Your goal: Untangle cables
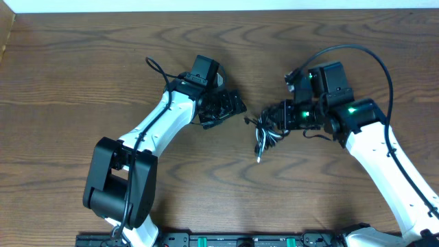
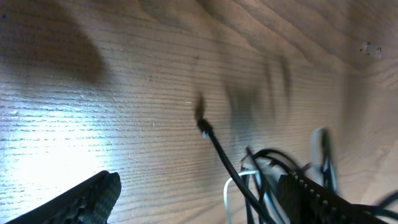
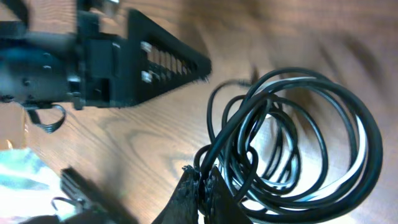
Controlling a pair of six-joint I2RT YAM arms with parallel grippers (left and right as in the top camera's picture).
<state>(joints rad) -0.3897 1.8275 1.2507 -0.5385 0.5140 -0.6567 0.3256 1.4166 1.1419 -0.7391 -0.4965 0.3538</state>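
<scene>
Left tool is spread wide and holds nothing, low over the table. Right tool touches the cables, a black and white coil hanging between the arms; it pinches them. A black plug is free before the left tool. Likely best: left takes that end and draws it away slowly while right anchors the coil.
</scene>
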